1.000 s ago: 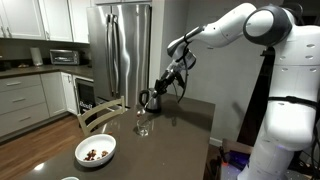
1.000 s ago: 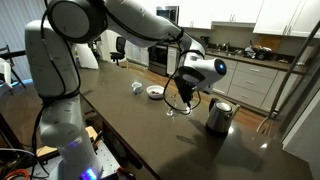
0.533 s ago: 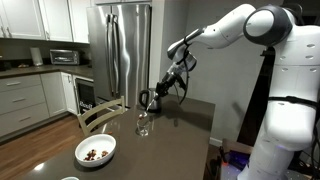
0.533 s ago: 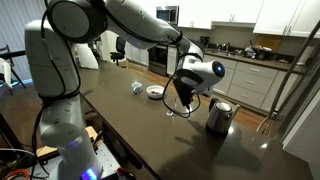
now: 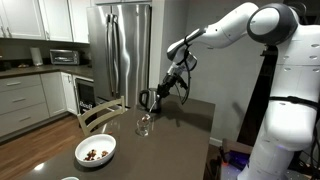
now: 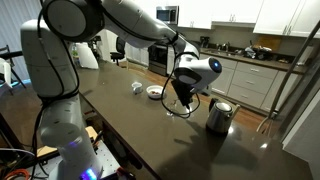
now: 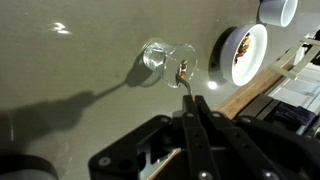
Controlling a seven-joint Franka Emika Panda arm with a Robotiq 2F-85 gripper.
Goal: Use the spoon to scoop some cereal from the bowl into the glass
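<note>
In an exterior view, the gripper is seen above the dark table, close over the glass, while the bowl of cereal sits well apart at the table's near end. In an exterior view, a steel kettle is seen near the gripper. In the wrist view, the spoon is clamped by its handle, its cereal-laden tip held at the glass's rim on the bowl's side.
</note>
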